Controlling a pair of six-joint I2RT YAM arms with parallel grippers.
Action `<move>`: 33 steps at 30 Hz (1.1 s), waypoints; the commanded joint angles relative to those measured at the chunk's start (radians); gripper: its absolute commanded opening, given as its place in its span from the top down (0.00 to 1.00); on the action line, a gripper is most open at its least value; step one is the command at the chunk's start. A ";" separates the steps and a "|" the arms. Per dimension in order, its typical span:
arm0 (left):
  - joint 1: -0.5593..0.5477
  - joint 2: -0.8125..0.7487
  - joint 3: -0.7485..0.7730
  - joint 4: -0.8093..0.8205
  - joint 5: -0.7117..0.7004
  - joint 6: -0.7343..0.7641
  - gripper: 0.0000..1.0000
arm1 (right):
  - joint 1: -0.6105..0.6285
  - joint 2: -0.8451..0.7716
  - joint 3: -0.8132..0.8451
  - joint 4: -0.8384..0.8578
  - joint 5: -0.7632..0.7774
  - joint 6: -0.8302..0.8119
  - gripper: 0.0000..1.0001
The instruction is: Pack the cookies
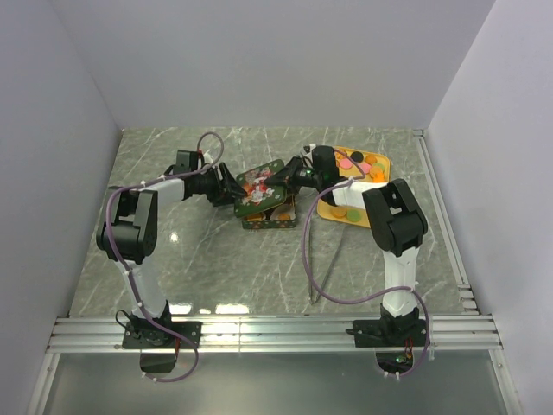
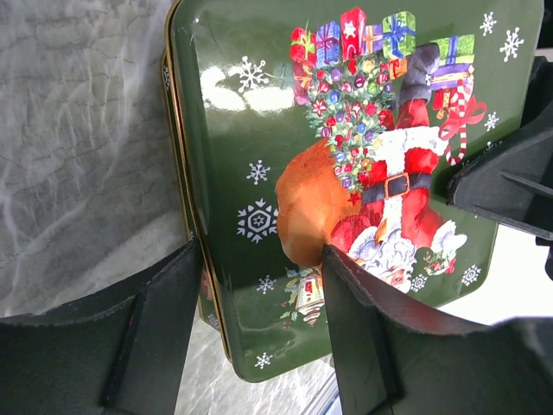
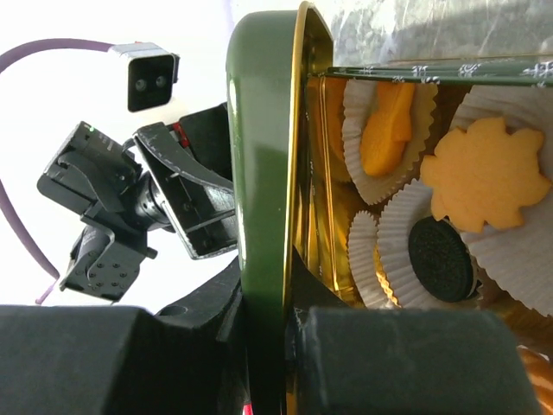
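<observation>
A green Christmas tin lid (image 1: pixel 259 183) (image 2: pixel 251 130) hangs tilted over the open tin (image 1: pixel 270 218), between both grippers. My right gripper (image 1: pixel 282 181) (image 3: pixel 270 298) is shut on the lid's rim (image 3: pixel 259 130). Inside the tin (image 3: pixel 449 73), cookies sit in white paper cups: an orange leaf shape (image 3: pixel 484 177), an orange piece (image 3: pixel 389 130) and a dark round one (image 3: pixel 441 258). My left gripper (image 1: pixel 233 192) (image 2: pixel 259 259) is open. One of its fingers is beside the lid's edge and the other over its printed face. More cookies (image 1: pixel 354 162), pink, orange, green and dark, lie on the yellow tray (image 1: pixel 333 210).
The yellow tray stands at the back right, right behind my right arm. A purple cable (image 1: pixel 304 251) loops over the marble tabletop in front of the tin. White walls close in the table on both sides and at the back.
</observation>
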State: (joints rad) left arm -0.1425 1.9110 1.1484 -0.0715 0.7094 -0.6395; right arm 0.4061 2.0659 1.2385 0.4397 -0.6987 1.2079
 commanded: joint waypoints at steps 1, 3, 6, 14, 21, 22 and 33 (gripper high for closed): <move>-0.025 -0.015 -0.016 0.038 0.010 -0.006 0.38 | 0.008 -0.059 -0.011 -0.006 -0.008 -0.037 1.00; -0.031 -0.018 -0.019 0.041 0.009 -0.011 0.39 | 0.007 -0.059 -0.017 -0.002 -0.015 -0.034 1.00; -0.045 -0.023 -0.029 0.047 0.016 -0.020 0.39 | 0.008 -0.062 -0.028 0.011 -0.030 -0.024 1.00; -0.057 -0.021 -0.067 0.102 0.045 -0.074 0.40 | 0.004 -0.102 -0.070 0.065 -0.053 -0.002 1.00; -0.057 -0.039 -0.087 0.151 0.079 -0.143 0.38 | -0.038 -0.153 -0.146 0.182 -0.074 0.068 1.00; -0.057 -0.044 -0.088 0.154 0.079 -0.144 0.36 | -0.042 -0.165 -0.164 0.191 -0.077 0.077 1.00; -0.089 -0.024 -0.062 0.161 0.055 -0.161 0.37 | -0.070 -0.204 -0.241 0.208 -0.111 0.048 1.00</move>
State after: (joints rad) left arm -0.2050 1.9083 1.0676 0.0517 0.7624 -0.7959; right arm 0.3428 1.9293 1.0031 0.5846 -0.7586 1.2594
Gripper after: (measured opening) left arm 0.635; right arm 0.193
